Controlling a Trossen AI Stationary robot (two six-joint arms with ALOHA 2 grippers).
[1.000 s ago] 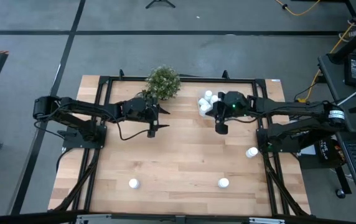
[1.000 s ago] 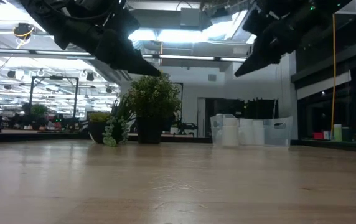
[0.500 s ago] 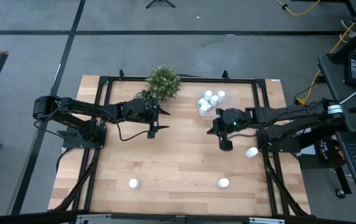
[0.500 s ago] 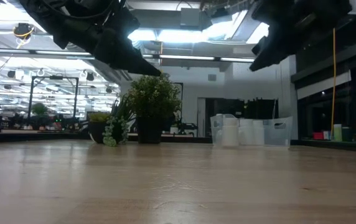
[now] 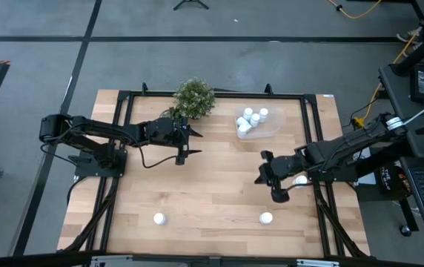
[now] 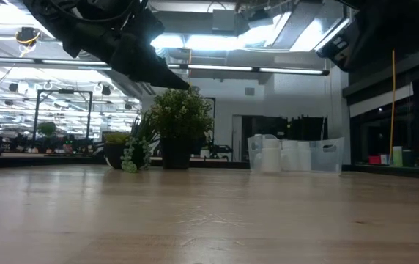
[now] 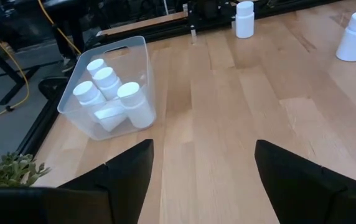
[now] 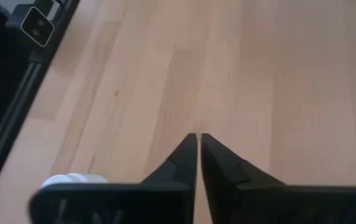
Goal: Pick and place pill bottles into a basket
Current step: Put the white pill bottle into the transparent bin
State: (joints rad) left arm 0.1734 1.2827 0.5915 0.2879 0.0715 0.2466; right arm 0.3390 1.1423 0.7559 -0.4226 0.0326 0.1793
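Observation:
The transparent basket [image 5: 254,123] stands at the table's far right with several white pill bottles [image 5: 247,119] in it; it also shows in the left wrist view [image 7: 106,93]. Three bottles stand loose on their bases: near left [image 5: 159,219], near middle [image 5: 266,219], and by the right edge [image 5: 299,180], partly under my right arm. My right gripper [image 5: 279,195] is shut and empty, high over the table between these last two; its wrist view [image 8: 198,137] shows one bottle [image 8: 72,181] beside it. My left gripper [image 5: 181,156] waits open and empty near the plant.
A green potted plant [image 5: 194,97] stands at the far edge, left of the basket. Black frame rails [image 5: 316,148] run along the table's sides. Bare wood [image 5: 212,185] lies between the two arms and toward the near edge.
My right gripper has gone from beside the basket toward the table's near edge and somewhat to the right, and now hangs near the bottle by the right edge. The bottles and the basket have stayed in place.

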